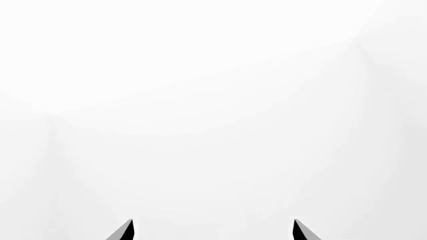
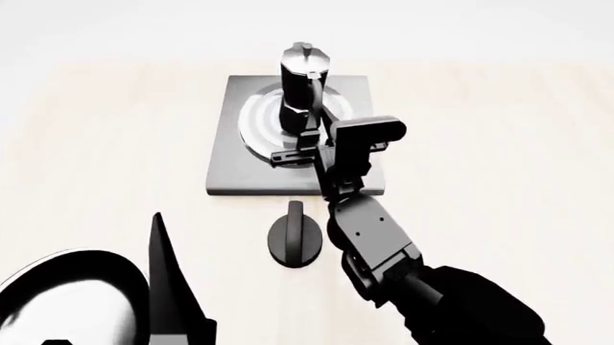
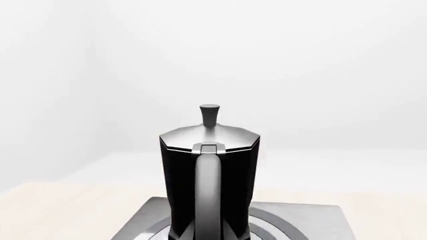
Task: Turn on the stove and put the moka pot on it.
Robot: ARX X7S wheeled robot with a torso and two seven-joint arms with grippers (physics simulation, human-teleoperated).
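The moka pot (image 2: 301,88) stands upright on the ring burner of the grey stove plate (image 2: 235,169). In the right wrist view the pot (image 3: 209,170) fills the centre, its handle facing me, with the stove plate (image 3: 137,222) under it. My right gripper (image 2: 307,147) is at the pot's handle, its jaws close on either side of it. The round black knob (image 2: 295,241) lies in front of the plate, left of my right arm. My left gripper (image 1: 213,230) is open and empty, facing blank white.
A black frying pan (image 2: 67,302) lies at the lower left of the head view. A dark blade-shaped part of my left arm (image 2: 168,280) rises beside it. Pale wooden tabletop (image 2: 499,144) surrounds the stove.
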